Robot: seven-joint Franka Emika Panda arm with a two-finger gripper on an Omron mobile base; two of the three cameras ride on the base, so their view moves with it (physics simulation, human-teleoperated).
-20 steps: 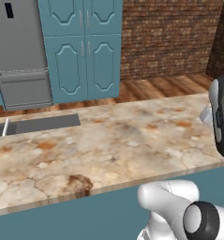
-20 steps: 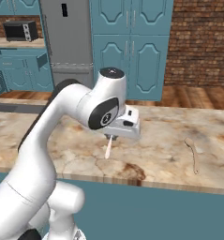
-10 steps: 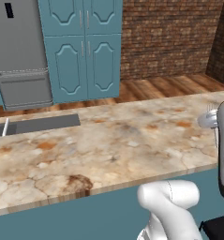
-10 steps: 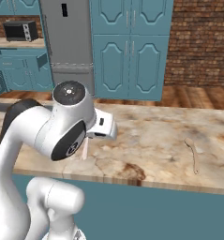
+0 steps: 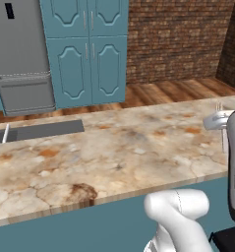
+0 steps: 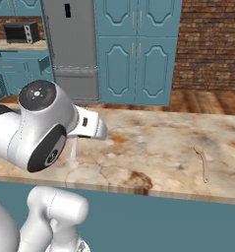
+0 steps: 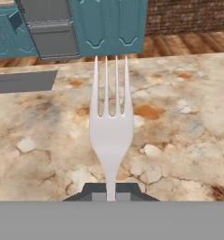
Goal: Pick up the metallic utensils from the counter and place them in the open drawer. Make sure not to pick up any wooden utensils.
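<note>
My gripper (image 7: 111,190) is shut on the handle of a silver fork (image 7: 111,123), one of the metallic utensils, whose tines point away over the counter (image 7: 179,136). In the right base view the fork (image 6: 73,149) hangs from the hand above the counter's (image 6: 158,147) left part. In the left base view the fork (image 5: 222,140) shows as a thin silver line at the right edge, above the counter (image 5: 114,157). The open drawer is at the upper left in the right base view, below the microwave.
A tan wooden spoon (image 6: 203,162) lies on the counter at the right. A dark sink (image 5: 40,132) is set into the counter at the left. Beyond the counter stand a grey fridge (image 5: 20,54) and teal cabinets (image 5: 89,54). My white arm (image 6: 38,125) looms at the left.
The arm has swung, carrying the hand and the fork leftward in the right base view. In the left base view the arm has slid toward the right edge. The grip stays shut.
</note>
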